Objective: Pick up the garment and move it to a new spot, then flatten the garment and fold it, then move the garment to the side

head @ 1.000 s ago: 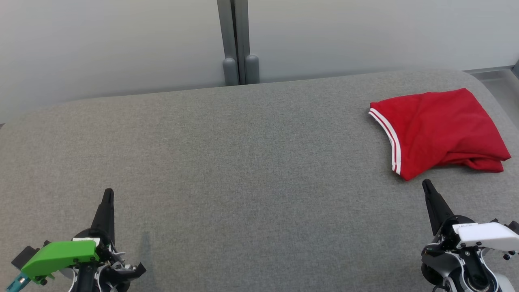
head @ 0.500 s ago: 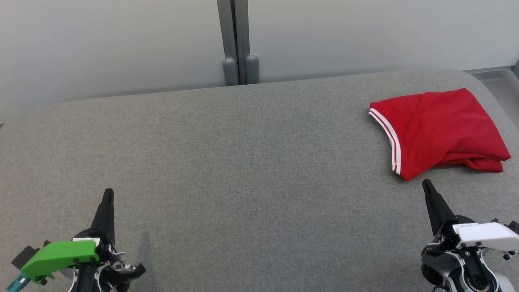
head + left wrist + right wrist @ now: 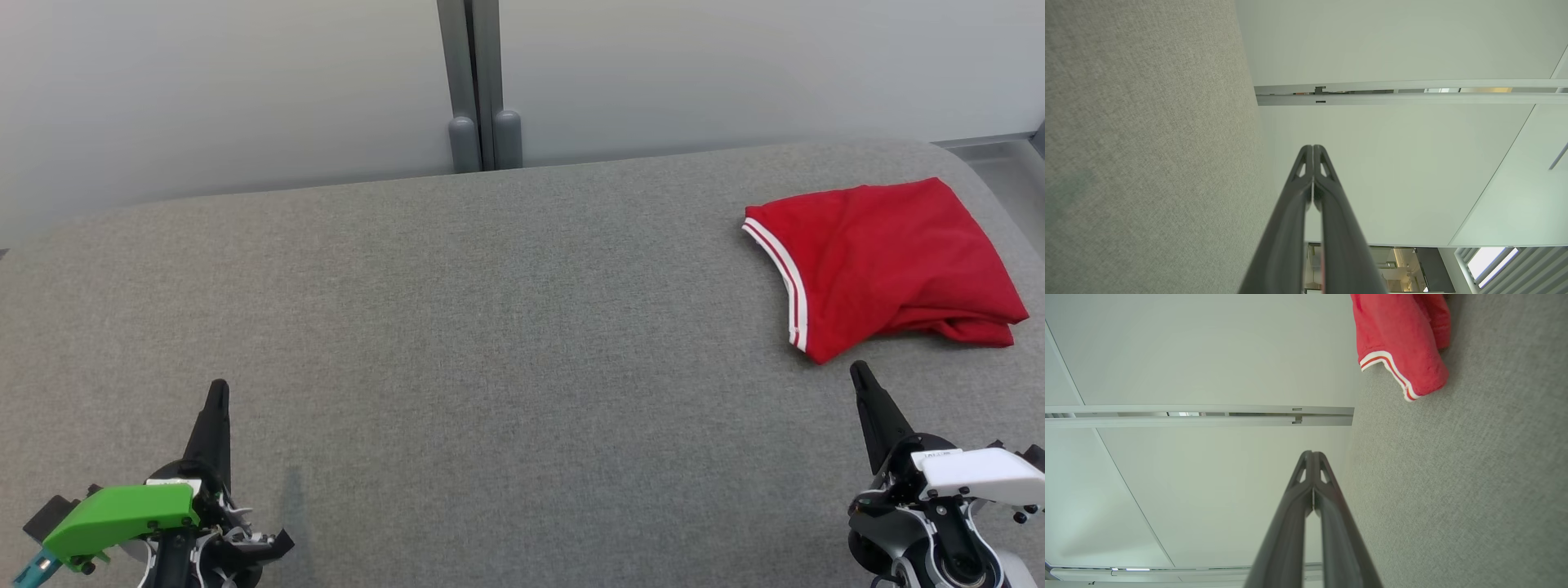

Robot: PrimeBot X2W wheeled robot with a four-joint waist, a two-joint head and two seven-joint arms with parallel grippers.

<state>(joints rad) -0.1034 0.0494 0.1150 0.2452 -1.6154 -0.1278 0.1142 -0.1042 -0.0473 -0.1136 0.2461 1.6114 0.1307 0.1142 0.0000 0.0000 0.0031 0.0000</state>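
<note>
Two sets of jaws rest at the near edge of a grey cloth-covered counter point(image 3: 506, 327), both clenched on nothing: in each wrist view the dark fingers point(image 3: 1327, 196) point(image 3: 1327, 510) meet along their length with no cloth between them. The garment point(image 3: 886, 261), red with a white-striped hem point(image 3: 788, 278), lies as a folded bundle at the far right of the counter, close to its rounded right corner. Its long axis runs roughly across the counter, sloping toward the near right, and the striped hem faces left toward the bare middle. From the right jaws the garment lies straight ahead and slightly outward. The right fingertip point(image 3: 861, 384) stands just short of the bundle's near left corner, apart from it. In the right wrist view the same hemmed corner point(image 3: 1400, 339) shows beyond the tips, off to one side. The left jaws, under a green wrist cover point(image 3: 118, 518), are well apart from the garment, across the whole open counter, so the right arm point(image 3: 971, 474) is plainly the nearer. Judged from this lay, the garment already sits folded and to the side; any further nudge would fall to the right arm. Behind the counter stand pale wall panels point(image 3: 229, 90) joined by a grey post point(image 3: 473, 65).
</note>
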